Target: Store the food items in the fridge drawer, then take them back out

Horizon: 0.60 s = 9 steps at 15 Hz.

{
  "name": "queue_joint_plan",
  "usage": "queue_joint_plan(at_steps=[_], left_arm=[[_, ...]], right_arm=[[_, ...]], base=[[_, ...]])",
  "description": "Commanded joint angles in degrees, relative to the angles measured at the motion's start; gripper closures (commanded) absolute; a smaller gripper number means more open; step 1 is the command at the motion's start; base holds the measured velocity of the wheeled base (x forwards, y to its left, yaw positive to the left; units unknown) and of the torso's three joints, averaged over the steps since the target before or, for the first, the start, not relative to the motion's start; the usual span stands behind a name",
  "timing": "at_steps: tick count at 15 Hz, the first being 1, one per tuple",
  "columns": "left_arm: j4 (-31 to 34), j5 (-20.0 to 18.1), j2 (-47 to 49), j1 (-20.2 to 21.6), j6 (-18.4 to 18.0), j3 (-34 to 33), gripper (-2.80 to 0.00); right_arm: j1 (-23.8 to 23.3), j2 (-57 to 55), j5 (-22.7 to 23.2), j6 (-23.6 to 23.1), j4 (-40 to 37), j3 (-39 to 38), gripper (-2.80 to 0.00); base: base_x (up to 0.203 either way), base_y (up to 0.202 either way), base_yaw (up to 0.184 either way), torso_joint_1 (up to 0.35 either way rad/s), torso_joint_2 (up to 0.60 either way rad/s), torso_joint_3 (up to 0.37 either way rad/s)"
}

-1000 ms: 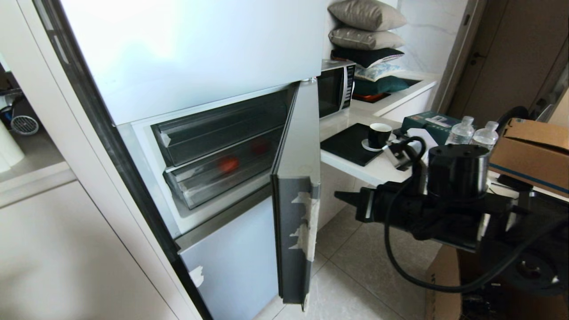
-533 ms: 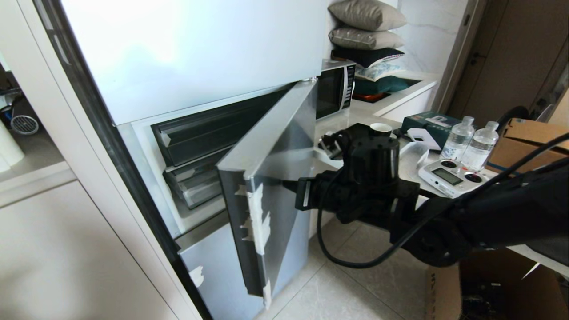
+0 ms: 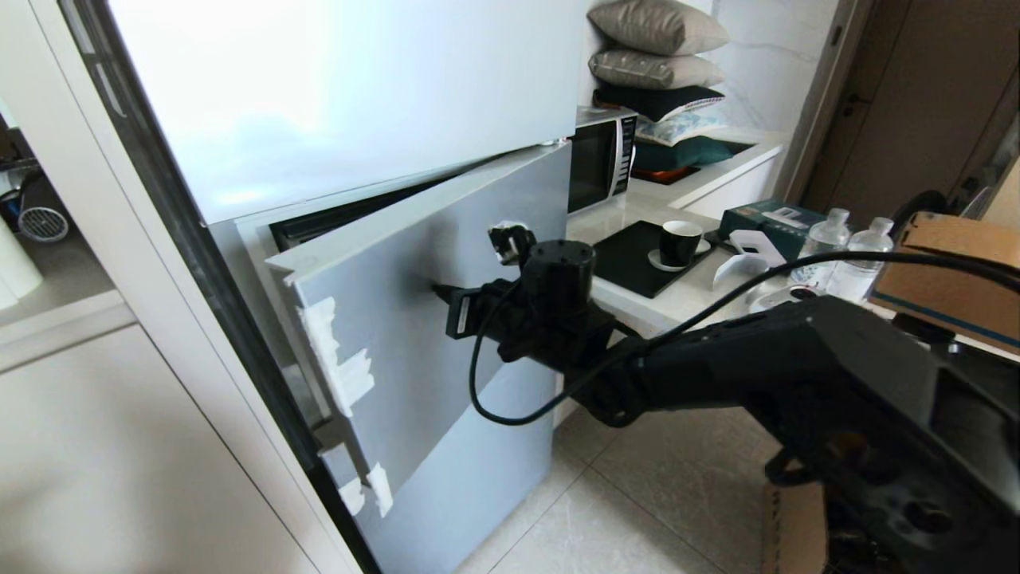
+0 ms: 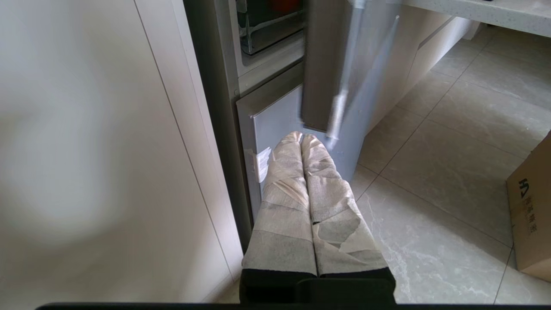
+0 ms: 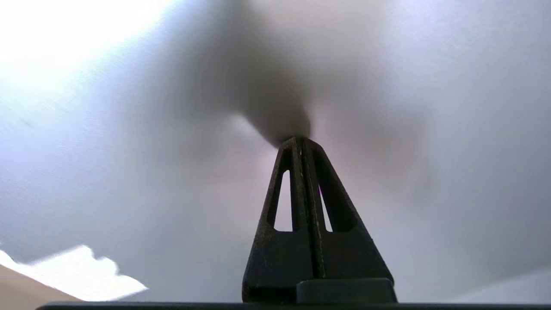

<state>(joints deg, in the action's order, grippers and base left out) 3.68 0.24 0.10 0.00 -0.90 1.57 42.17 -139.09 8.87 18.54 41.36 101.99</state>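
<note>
the right gripper (image 3: 437,288), fingers pressed together, pushes the fridge door (image 3: 414,263); its tip could skid across the smooth panel.

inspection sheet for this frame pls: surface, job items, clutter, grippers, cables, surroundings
surface: white countertop beside the fridge, partly bare
job's things: grey fridge door nearly closed; fruits and clear drawer partly visible behind it
clutter: black cup, two clear water bottles, brown cardboard box
grippers: right gripper shut, tips against the door face; left gripper shut, low near the fridge base
cables: black cable looping under the right wrist
surroundings: silver microwave, stacked pillows, tiled floor
</note>
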Motion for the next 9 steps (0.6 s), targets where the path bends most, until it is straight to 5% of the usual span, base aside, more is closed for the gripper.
queue_joint_plan(at_steps=[1, 9], left_arm=[[0.0, 0.0, 0.1, 0.0, -0.1, 0.0, 0.00], [0.0, 0.0, 0.1, 0.0, 0.0, 0.0, 0.00]], right_arm=[[0.2, -9.7, 0.1, -0.2, 0.3, 8.9, 0.00], [0.1, -9.3, -2.2, -0.3, 6.6, 6.4, 0.00]], base=[[0.000, 0.000, 0.000, 0.000, 0.00, 0.000], [0.000, 0.000, 0.000, 0.000, 0.00, 0.000]])
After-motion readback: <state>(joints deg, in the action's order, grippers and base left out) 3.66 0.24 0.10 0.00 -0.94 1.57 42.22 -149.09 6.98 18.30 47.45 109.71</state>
